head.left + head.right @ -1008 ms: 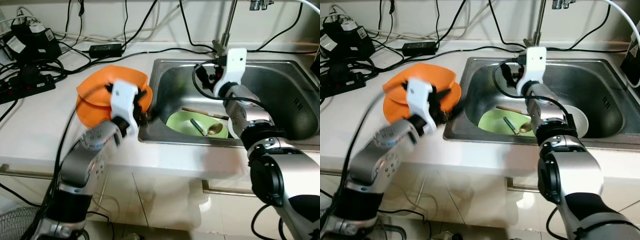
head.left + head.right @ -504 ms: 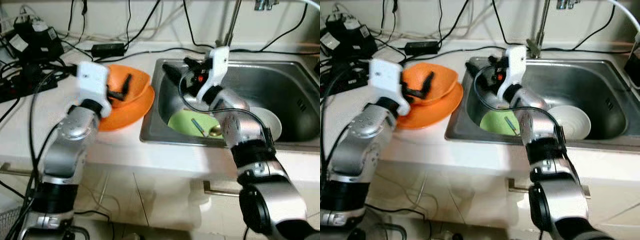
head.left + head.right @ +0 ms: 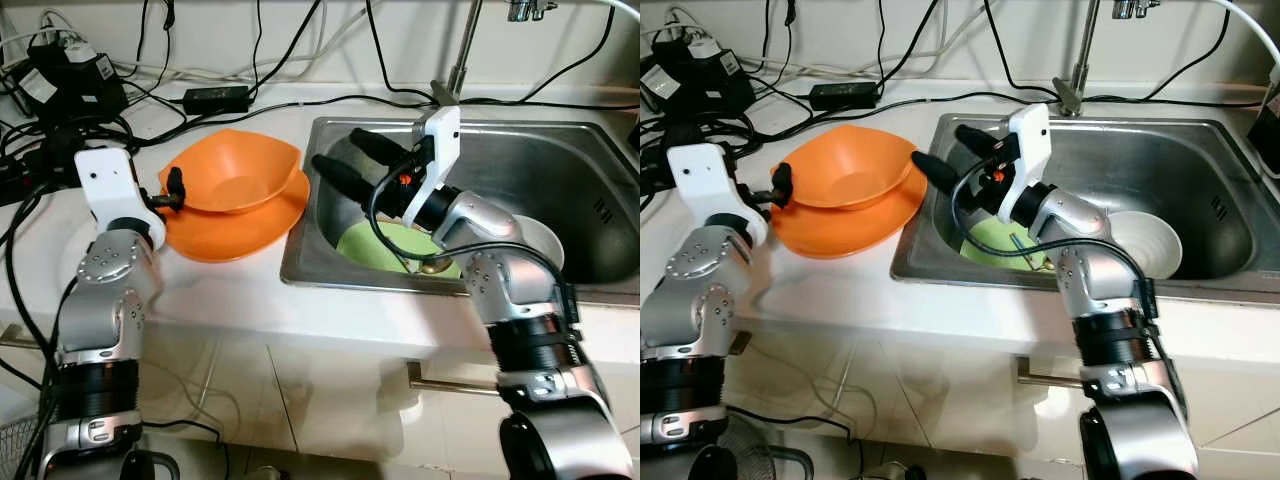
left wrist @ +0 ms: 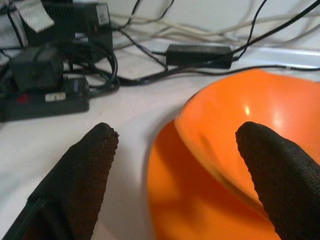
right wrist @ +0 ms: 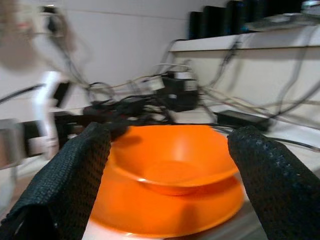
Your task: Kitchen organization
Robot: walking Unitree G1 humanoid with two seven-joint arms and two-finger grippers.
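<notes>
An orange bowl point(image 3: 232, 173) sits in an orange plate point(image 3: 240, 222) beside the bench's sink point(image 3: 590, 205); both grippers, left point(image 3: 172, 190) and right point(image 3: 340, 160), hover spread-jawed and empty, needing a level approach.

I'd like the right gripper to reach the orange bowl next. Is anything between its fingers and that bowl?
Nothing visible is. The right gripper is open over the sink's left edge, pointing at the orange bowl, which sits in an orange plate on the counter. The left gripper is at the bowl's left side.
</notes>
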